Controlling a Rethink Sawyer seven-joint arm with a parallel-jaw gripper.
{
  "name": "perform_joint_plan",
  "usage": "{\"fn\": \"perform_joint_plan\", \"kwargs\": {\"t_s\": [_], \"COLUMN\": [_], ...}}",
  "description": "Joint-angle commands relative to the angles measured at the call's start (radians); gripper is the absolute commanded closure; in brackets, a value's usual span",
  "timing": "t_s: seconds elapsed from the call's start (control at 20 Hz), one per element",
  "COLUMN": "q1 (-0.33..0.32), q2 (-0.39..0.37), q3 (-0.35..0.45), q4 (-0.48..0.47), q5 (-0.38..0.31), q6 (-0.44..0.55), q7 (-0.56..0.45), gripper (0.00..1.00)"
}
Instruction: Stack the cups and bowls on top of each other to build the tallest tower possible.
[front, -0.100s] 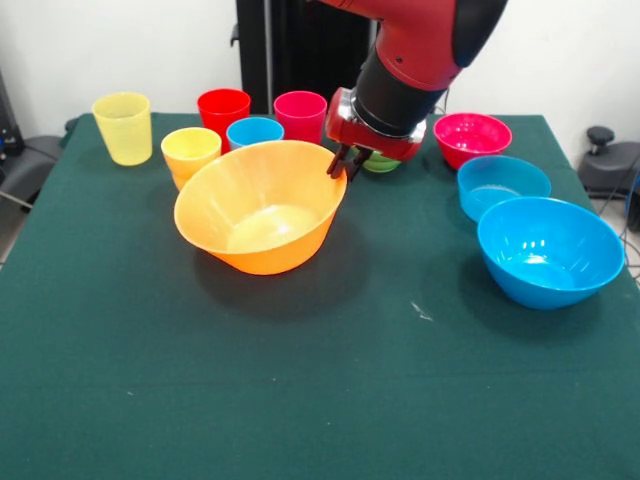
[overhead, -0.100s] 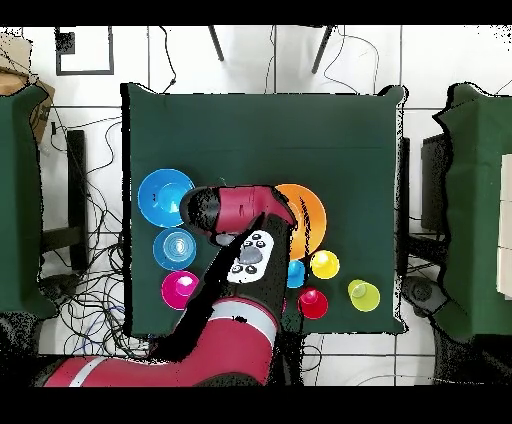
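The large blue bowl (front, -0.100s: 550, 250) sits nearest, at four o'clock. The gripper (front, -0.100s: 343, 163) pinches the large orange bowl (front, -0.100s: 260, 208)'s two-o'clock rim, tilting it.

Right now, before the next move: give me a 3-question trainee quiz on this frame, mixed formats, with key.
1. True or false: the large orange bowl sits flat on the table.
2. Multiple choice: where is the gripper? A) over the large blue bowl B) at the orange bowl's rim, on the side nearest the green bowl C) inside the yellow cup
3. Fill in: in the front view, the magenta bowl stands behind the small ____ bowl.

Key
1. False: it is tilted, the rim raised at the gripper's side.
2. B
3. blue
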Motion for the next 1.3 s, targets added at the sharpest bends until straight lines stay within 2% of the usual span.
{"fn": "perform_joint_plan", "kwargs": {"t_s": [0.05,0.65,0.85,1.3], "q1": [0.001,-0.004,0.006,0.024], "q2": [0.005,-0.002,-0.026,-0.083], "q3": [0.112,0.108,0.097,0.135], "q4": [0.045,0.058,0.061,0.063], "q5": [0.035,0.027,0.03,0.098], "q6": [-0.059,-0.078,-0.028,0.072], "q7": [0.136,0.128,0.128,0.136], "gripper": [0.0,0.0,0.0,0.0]}}
